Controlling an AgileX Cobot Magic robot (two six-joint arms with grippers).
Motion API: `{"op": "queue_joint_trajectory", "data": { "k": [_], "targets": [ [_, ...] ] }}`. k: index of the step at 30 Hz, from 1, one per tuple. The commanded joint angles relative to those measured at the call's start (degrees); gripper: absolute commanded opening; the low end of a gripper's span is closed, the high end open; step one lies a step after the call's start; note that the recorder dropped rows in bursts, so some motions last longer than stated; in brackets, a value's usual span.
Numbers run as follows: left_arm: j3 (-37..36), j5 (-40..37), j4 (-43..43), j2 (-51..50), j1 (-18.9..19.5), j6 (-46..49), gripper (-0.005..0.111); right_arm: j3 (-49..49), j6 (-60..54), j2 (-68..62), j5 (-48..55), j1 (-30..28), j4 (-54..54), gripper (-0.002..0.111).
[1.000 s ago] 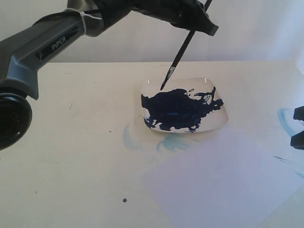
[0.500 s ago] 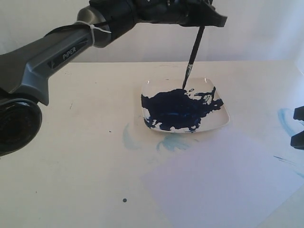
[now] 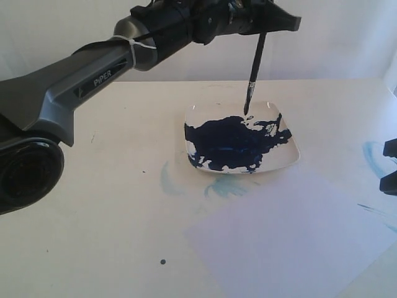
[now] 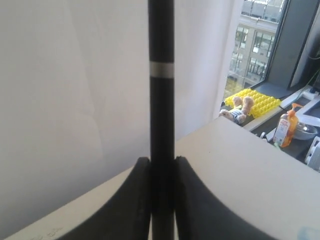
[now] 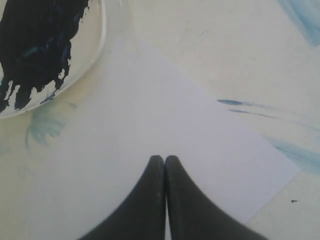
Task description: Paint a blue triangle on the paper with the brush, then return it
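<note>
My left gripper (image 3: pixel 263 26) hangs high over the far side of the white plate (image 3: pixel 293 159), shut on the brush (image 3: pixel 254 71). The brush hangs nearly upright, and its blue-stained tip sits just above the far edge of the dark navy paint (image 3: pixel 232 141). In the left wrist view the black handle (image 4: pixel 161 100) stands pinched in my left gripper (image 4: pixel 162 160). The paper (image 3: pixel 285 230) lies in front of the plate, blank; no blue triangle is in view. My right gripper (image 5: pixel 164 159) is shut and empty, low over the paper (image 5: pixel 150 115).
Pale-blue smears mark the table by the plate (image 3: pixel 170 180) and at the right (image 3: pixel 372 155). A small dark dot (image 3: pixel 163 261) lies near the front. Beyond the table edge are a yellow tray (image 4: pixel 252 102) and an orange bottle (image 4: pixel 286 129).
My left gripper has shifted right with the brush. The brush has swung from a steep tilt to nearly upright, and its tip has moved right along the plate's far side. The right arm stayed still.
</note>
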State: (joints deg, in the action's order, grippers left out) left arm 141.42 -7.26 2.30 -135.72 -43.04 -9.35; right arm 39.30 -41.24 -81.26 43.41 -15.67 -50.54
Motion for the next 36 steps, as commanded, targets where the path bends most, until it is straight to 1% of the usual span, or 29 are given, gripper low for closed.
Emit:
{"op": "queue_joint_trajectory", "data": {
  "k": [1,8,10,12,13,17,19,22,24,25,26,29,31,33,36],
  "targets": [
    [0.25,5.33,-1.84,0.29,-1.88,-0.75,0.0,0.22,-0.13,-0.14,-0.27,-0.35,-0.22,0.0],
    [0.25,5.98,-1.16,-0.19,-2.36,-1.93,0.0,0.22,-0.13,-0.14,-0.27,-0.35,-0.22,0.0],
    [0.25,5.44,8.7,-0.57,-2.76,-11.26,0.0,0.22,-0.13,-0.14,-0.14,-0.35,-0.22,0.0],
    [0.25,6.05,20.54,-1.13,-2.87,-23.82,0.0,0.22,-0.13,-0.14,-0.27,-0.35,-0.22,0.0],
    [0.25,6.64,22.67,-1.55,-2.87,-26.28,0.0,0.22,-0.13,-0.14,-0.27,-0.35,-0.22,0.0],
    [0.25,8.29,23.3,-2.58,-2.87,-26.26,0.0,0.22,-0.13,-0.14,-0.27,-0.35,-0.22,0.0],
    [0.25,7.26,24.46,-2.64,-2.87,-26.14,0.0,0.22,-0.13,-0.14,-0.27,-0.35,-0.22,0.0],
    [-0.94,7.62,24.34,-2.64,-3.37,-21.29,0.0,0.22,-0.13,-0.14,-0.42,-0.35,-0.22,0.0],
    [-2.2,8.17,24.82,-2.64,-3.5,-21.42,0.0,0.22,-0.13,-0.14,-0.42,-0.35,-0.22,0.0],
    [-2.81,8.41,25.57,-2.64,-3.37,-23.0,0.0,0.22,-0.13,-0.14,-0.42,-0.35,-0.22,0.0],
    [-3.66,9.49,27.68,-2.64,-3.37,-26.05,0.0,0.22,-0.13,-0.14,-0.42,-0.35,-0.22,0.0],
    [-6.59,14.17,44.35,-2.53,-3.25,-42.3,0.0,0.22,-0.13,-0.14,-0.42,-0.35,-0.22,0.0],
    [-8.82,19.65,53.19,-2.16,-3.1,-48.87,0.0,0.22,-0.13,-0.14,-0.42,-0.35,-0.22,0.0],
    [-10.52,24.56,59.88,-1.61,-2.35,-54.3,0.0,0.22,-0.13,-0.14,-0.42,-0.35,-0.22,0.0],
    [-11.12,30.64,68.87,-0.88,-1.09,-64.24,0.0,0.22,-0.13,-0.14,-0.42,-0.35,-0.22,0.0]
  ]
}}
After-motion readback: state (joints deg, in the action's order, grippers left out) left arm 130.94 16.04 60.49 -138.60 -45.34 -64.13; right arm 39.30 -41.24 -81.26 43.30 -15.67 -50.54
